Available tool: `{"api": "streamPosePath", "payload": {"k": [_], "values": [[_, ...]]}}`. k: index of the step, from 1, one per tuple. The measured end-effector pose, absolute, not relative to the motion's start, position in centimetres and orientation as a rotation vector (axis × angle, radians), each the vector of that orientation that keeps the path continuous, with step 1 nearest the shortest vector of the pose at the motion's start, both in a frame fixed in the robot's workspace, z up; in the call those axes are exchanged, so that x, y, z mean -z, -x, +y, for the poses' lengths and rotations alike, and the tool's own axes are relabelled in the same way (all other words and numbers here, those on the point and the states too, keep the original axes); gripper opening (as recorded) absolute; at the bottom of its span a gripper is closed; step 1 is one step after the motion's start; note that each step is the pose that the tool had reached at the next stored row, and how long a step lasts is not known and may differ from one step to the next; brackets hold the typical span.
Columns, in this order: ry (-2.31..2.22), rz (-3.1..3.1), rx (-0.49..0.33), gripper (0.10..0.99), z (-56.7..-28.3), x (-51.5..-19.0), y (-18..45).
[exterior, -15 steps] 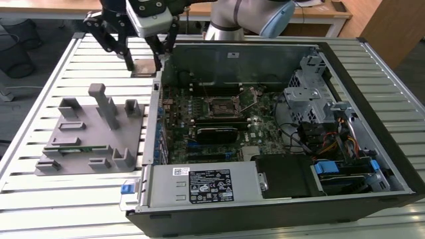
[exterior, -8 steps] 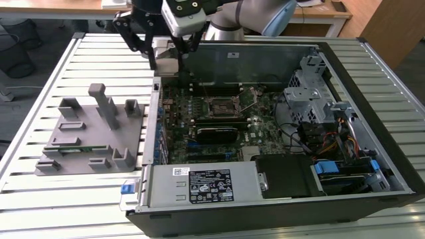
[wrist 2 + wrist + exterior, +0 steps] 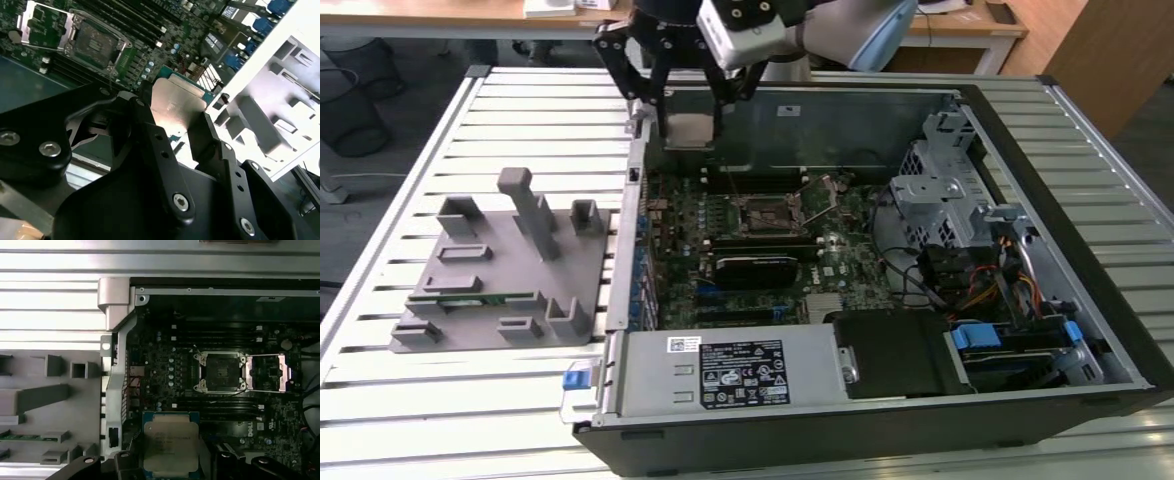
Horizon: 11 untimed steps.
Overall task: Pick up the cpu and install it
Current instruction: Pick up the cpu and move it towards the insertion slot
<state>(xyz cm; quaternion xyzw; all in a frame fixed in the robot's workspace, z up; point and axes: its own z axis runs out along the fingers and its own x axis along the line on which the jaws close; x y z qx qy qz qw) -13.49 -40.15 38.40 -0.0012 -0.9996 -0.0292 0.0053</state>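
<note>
Pinching the cpu (image 3: 690,130) by two opposite edges, the hand (image 3: 691,124) hangs over the open computer case (image 3: 854,100) that lies on the slatted table (image 3: 400,400), above the part of the case nearest the table edge where the arm stands. The chip is clear of the board, silvery top upward, and in the first wrist view it looks roughly level between the fingers. The socket (image 3: 220,371) sits in the middle of the motherboard, well apart from the chip, with its load plate (image 3: 267,372) swung open beside it, so the seat looks ready to take the part. The grey fixture tray (image 3: 494,270) lies beside the case toward the exterior view's left, a green memory stick (image 3: 474,298) in one of its slots. For the carry in hand, I judge that what matters most is keeping the chip flat and the grip even: a tilt or a slip in the fingers would spoil its squareness to the socket frame. The edges of chip and socket look close to parallel in the first wrist view, which is worth preserving; the pins in the socket would likely bend under any sideways scrape.
</note>
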Motion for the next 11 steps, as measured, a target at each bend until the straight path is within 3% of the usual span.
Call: {"api": "streamPosePath", "payload": {"k": [11], "values": [[0.004,-3.13,0.091,0.533,-38.7,-38.3,9.7]]}}
